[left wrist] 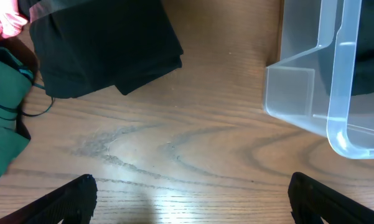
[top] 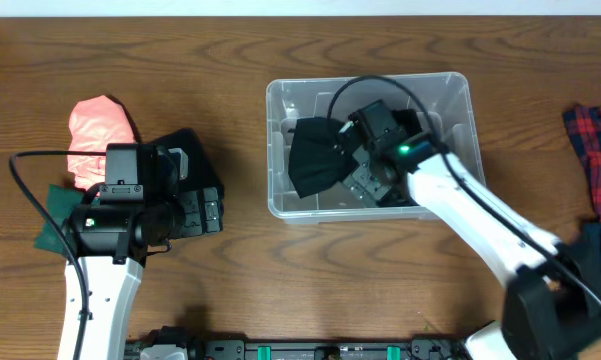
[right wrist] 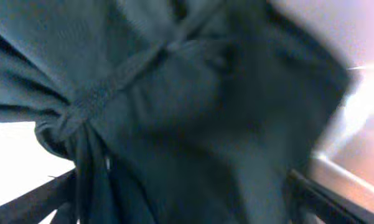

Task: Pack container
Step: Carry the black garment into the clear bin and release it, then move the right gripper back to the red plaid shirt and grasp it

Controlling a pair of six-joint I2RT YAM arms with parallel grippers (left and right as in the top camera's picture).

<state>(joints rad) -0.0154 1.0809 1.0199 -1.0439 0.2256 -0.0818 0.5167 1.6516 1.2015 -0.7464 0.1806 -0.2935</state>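
One clear container (top: 460,110) sits centre-rear on desk (top: 230,300), dark cloth (top: 315,155) bunched inside near left wall. Right gripper (right wrist: 183,186) inside container, jaws spread, cloth filling view between fingers. Left gripper (left wrist: 191,180) released, over bare desk between black folded cloth (left wrist: 106,43) and container corner. Pink cloth (top: 98,130) and green cloth (top: 50,225) far left. Plaid cloth (top: 595,150) at right edge.

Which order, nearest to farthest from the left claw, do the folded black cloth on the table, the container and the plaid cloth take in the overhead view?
1. The folded black cloth, right by the left claw, at left.
2. The container, in the middle, to the claw's right.
3. The plaid cloth, at the far right edge.
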